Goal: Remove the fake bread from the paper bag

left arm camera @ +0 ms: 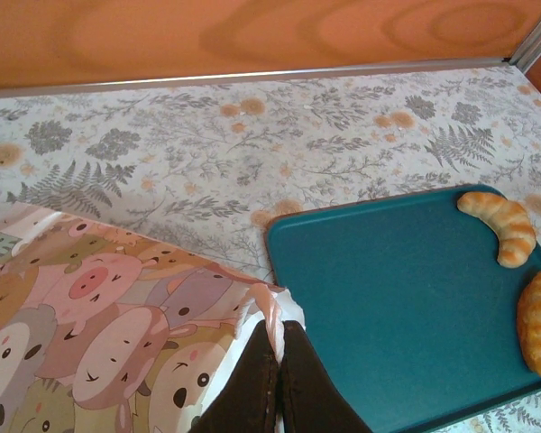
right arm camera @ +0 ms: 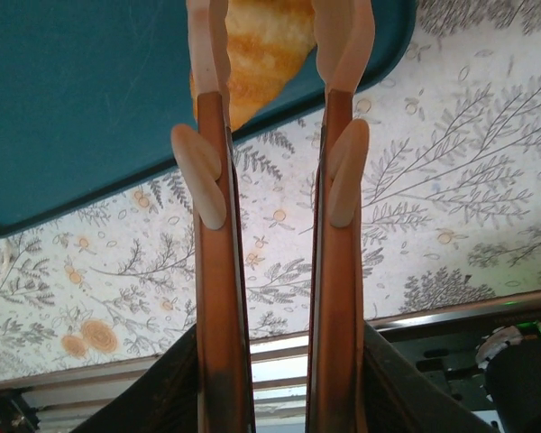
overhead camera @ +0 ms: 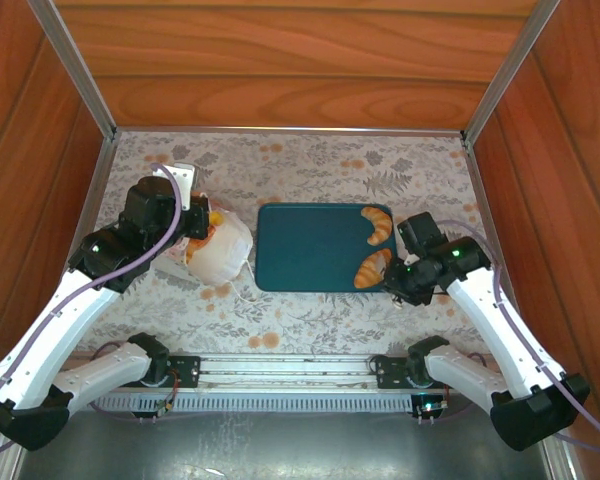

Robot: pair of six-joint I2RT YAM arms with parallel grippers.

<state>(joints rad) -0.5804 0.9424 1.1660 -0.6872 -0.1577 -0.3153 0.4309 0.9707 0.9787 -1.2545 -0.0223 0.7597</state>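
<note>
Sitting on the counter (overhead camera: 310, 160) left of the teal tray (overhead camera: 310, 250), the paper bag (overhead camera: 220, 255) is pinched at its rim by the closed left jaws; on the tray's right, a far croissant (overhead camera: 378, 225) and a near croissant (overhead camera: 372, 268) are seen, the latter between the parted right jaws.

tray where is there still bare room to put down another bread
On the teal tray the left and middle are bare, from the edge beside the paper bag to past its centre. Crowded on the right edge: one croissant at the far corner, a ridged pastry at the near corner, by the open right gripper.
</note>
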